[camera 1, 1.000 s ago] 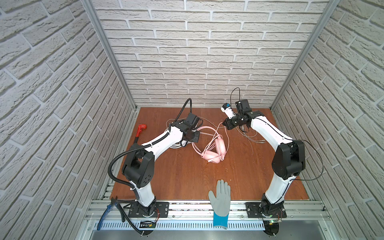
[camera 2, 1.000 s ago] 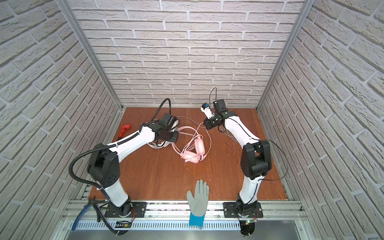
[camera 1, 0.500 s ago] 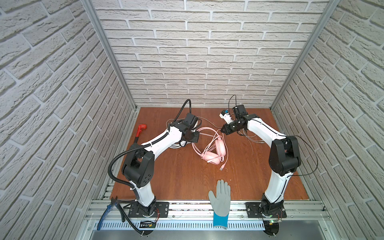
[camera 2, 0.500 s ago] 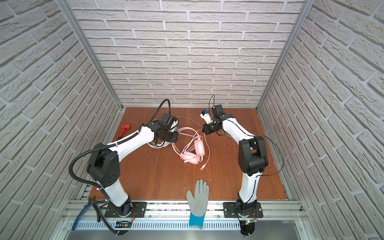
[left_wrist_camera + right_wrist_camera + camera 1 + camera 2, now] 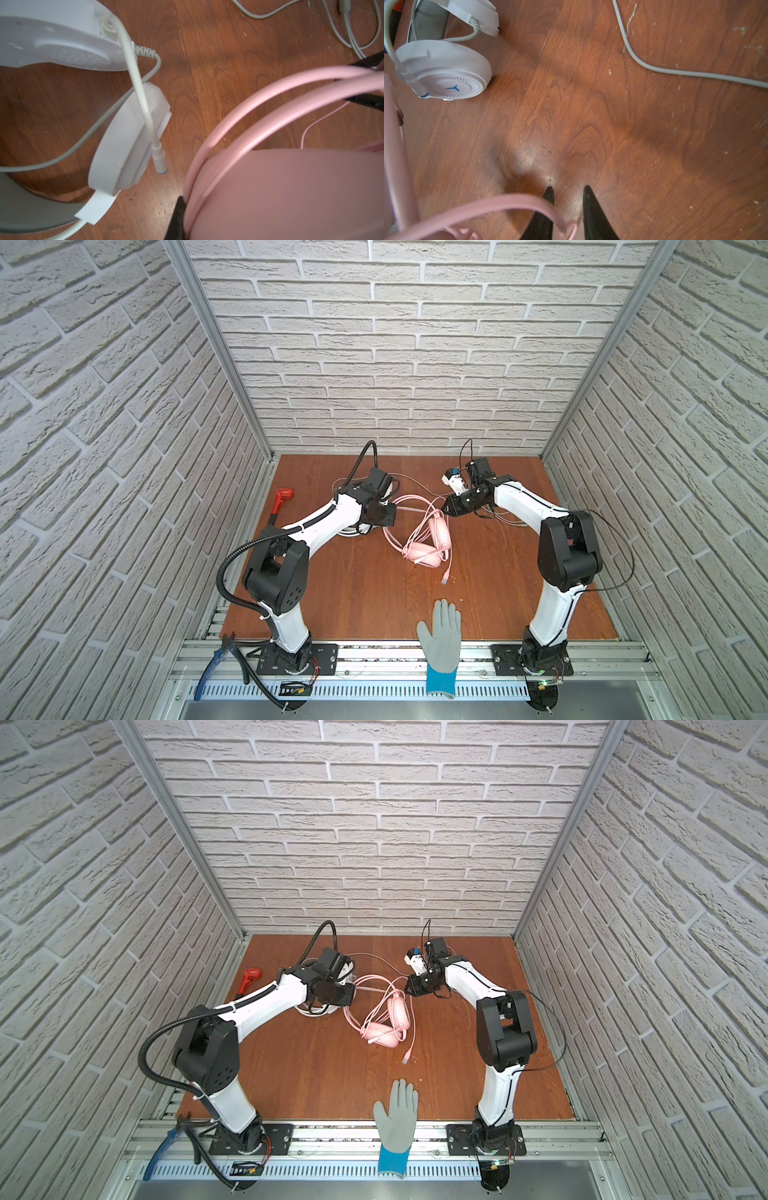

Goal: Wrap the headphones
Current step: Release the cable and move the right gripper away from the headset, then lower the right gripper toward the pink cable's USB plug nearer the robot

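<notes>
The pink headphones (image 5: 424, 554) (image 5: 380, 1034) lie mid-table with their cable looped round them. The cable's plug (image 5: 444, 579) rests on the wood nearer the front. My left gripper (image 5: 390, 512) (image 5: 353, 994) is shut on the pink headband (image 5: 259, 97); one black finger (image 5: 177, 216) shows against it. My right gripper (image 5: 568, 188) (image 5: 446, 506) is open just above the wood. A loop of pink cable (image 5: 508, 200) hangs loose between its fingers. The white headphones (image 5: 446, 72) (image 5: 128, 145) lie mostly under my left arm.
Grey cable (image 5: 675, 72) (image 5: 507, 522) trails over the wood at the back right. A red tool (image 5: 282, 499) lies at the far left. A grey glove with a blue cuff (image 5: 442, 635) lies over the front edge, and blue pliers (image 5: 216, 659) sit on the front rail.
My right gripper has swung left and down towards the pink headphones, and its jaws have parted. The pink cable has dropped, its plug now on the wood. The left arm has barely moved.
</notes>
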`<state>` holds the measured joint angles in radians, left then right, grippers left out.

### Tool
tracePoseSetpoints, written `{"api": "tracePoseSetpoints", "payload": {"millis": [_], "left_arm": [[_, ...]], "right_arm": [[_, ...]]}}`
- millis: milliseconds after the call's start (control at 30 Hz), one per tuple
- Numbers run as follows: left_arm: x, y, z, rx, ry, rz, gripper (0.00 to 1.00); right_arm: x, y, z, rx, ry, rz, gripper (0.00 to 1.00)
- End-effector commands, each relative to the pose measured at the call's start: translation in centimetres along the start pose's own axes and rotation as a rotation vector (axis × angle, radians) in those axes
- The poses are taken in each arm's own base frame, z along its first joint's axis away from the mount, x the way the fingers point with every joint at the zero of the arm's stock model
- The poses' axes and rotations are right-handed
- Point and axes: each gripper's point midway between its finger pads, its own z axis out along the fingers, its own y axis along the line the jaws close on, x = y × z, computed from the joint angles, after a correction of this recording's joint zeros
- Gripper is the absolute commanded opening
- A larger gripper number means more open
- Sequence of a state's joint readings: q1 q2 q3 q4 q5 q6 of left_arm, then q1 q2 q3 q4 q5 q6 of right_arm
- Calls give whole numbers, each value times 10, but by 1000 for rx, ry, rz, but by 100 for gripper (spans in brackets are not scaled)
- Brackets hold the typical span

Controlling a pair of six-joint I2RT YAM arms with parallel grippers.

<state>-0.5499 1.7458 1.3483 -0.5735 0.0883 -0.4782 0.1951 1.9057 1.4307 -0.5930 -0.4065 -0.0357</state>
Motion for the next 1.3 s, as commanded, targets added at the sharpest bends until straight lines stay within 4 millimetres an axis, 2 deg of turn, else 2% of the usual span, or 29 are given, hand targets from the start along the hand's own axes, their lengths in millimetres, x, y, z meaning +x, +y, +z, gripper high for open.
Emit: {"api": "tracePoseSetpoints", "payload": {"millis": [0,333,733,900,1133,1267], "left_arm": [[-20,-13,-13,90,-81,-41,0],[-20,-5,-12,93,-87,-102,0],[-21,-9,-3,148,-89,-182,0],[-24,-2,-4,149,-99,-230,0],[-23,6,1,138,-98,-277,0],[-21,8,3,134,-92,-294,0]], "right_arm": [[2,-1,1,-1,-15,29,27],[22,-4,10,-2,21,106,32],[57,-18,18,74,88,196,41],[66,-19,17,100,102,208,46],[84,-17,20,148,137,217,47],[89,-9,18,148,117,223,47]]}}
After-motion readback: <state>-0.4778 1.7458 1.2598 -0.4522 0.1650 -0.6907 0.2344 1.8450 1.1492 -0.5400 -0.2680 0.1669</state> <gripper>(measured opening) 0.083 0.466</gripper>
